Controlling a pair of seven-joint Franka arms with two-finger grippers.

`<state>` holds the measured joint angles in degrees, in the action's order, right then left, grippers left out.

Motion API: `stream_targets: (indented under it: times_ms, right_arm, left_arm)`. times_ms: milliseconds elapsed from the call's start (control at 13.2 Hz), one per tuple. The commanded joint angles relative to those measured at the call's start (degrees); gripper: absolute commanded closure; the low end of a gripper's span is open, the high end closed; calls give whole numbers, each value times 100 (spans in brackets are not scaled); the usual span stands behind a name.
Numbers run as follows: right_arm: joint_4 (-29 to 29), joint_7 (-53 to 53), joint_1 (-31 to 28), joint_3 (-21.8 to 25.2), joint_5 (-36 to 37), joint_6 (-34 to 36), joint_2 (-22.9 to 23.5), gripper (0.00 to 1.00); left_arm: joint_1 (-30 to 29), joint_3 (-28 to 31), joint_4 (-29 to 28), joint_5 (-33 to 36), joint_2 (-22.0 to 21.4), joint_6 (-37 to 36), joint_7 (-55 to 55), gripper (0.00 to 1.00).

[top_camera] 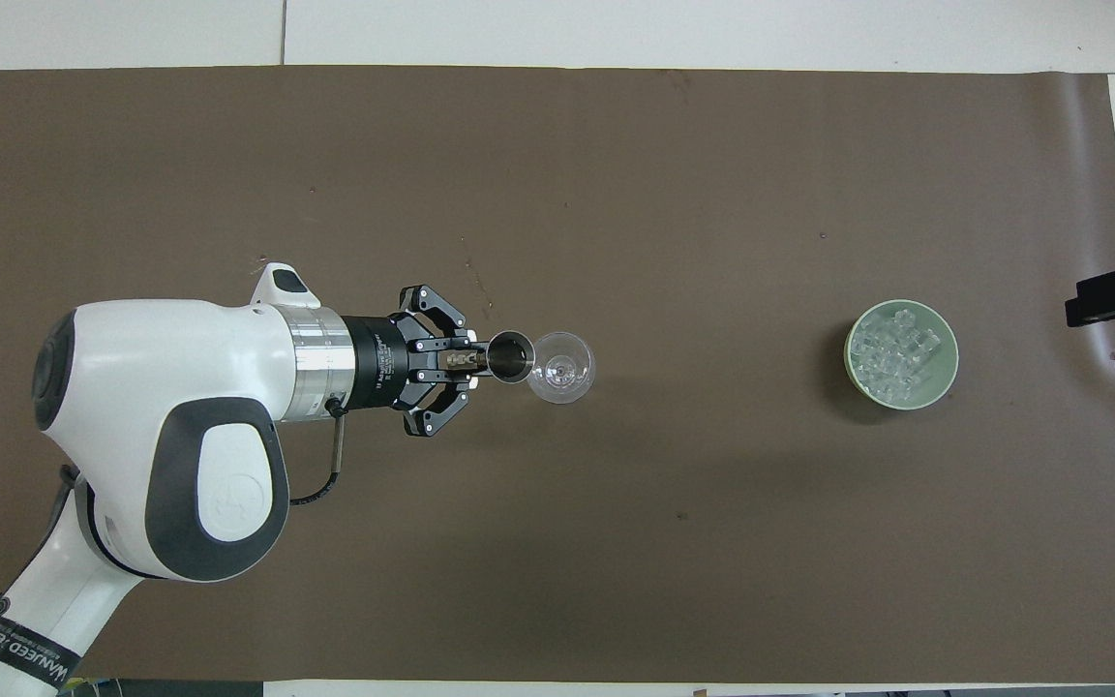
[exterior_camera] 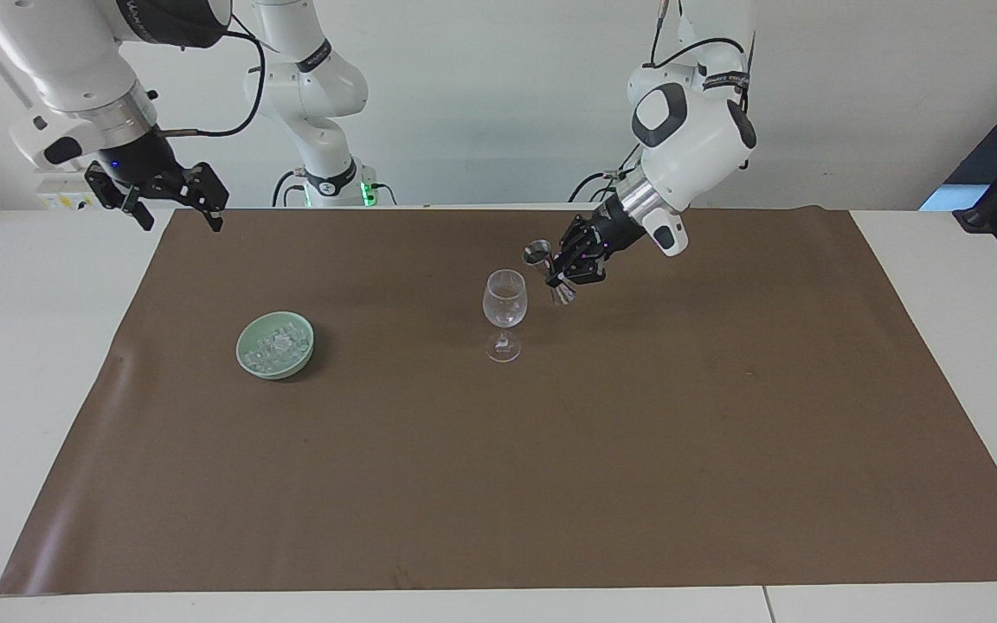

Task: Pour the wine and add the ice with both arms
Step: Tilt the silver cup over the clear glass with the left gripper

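Observation:
A clear wine glass (exterior_camera: pixel 504 307) stands upright in the middle of the brown mat; it also shows in the overhead view (top_camera: pixel 559 368) and looks empty. My left gripper (exterior_camera: pixel 561 275) (top_camera: pixel 468 360) is shut on a metal jigger (exterior_camera: pixel 540 256) (top_camera: pixel 511 355). It holds the jigger in the air, tilted a little, right beside the glass's rim on the left arm's side. The ice (exterior_camera: pixel 277 343) (top_camera: pixel 896 353) lies as several small clear cubes in a pale green bowl (exterior_camera: pixel 244 359) (top_camera: pixel 949 373) toward the right arm's end. My right gripper (exterior_camera: pixel 174 203) waits open, raised over the mat's edge.
The brown mat (exterior_camera: pixel 498 484) (top_camera: pixel 557 542) covers most of the white table. Only a black part of the right arm (top_camera: pixel 1114 295) shows at the overhead view's edge, beside the bowl.

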<state>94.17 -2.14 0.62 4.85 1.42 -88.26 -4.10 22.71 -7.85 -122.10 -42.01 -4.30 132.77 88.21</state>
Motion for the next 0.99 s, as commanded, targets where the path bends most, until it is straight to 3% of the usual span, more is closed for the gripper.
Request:
stream_targets:
  times_ms: [0,910]
  right_arm:
    - [75,-76,-36,-10,-54,-25,-73,0]
    - [75,-76,-36,-10,-54,-25,-73,0]
  left_arm:
    - [207,29,326,841,245,82,451,100]
    - [796,3,679,4349,342,-102,2314,100]
